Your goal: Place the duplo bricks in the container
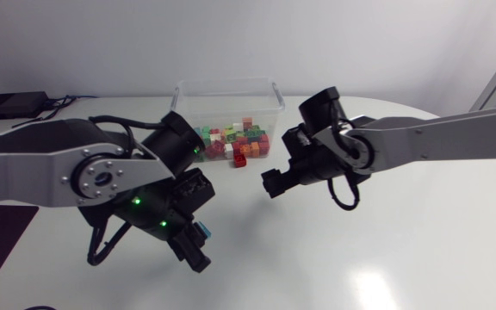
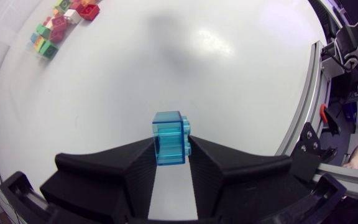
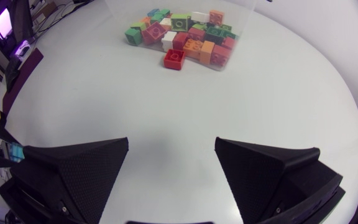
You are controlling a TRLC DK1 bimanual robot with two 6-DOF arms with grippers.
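A translucent blue duplo brick (image 2: 168, 134) sits clamped between the two fingers of my left gripper (image 2: 171, 154), which is shut on it just above the white table. From above, that gripper (image 1: 198, 247) and the blue brick (image 1: 204, 232) are in front of the clear container (image 1: 226, 93), to its left. The container holds several coloured bricks (image 3: 185, 31). A red brick (image 1: 240, 160) lies on the table just outside its front wall. My right gripper (image 1: 275, 182) hangs open and empty to the right of the red brick (image 3: 174, 58), its fingers wide apart (image 3: 171, 149).
A black box with cables (image 1: 11, 105) lies at the table's far left. Both arms cross the table's middle in front of the container. Bare white tabletop (image 1: 360, 258) stretches to the front right.
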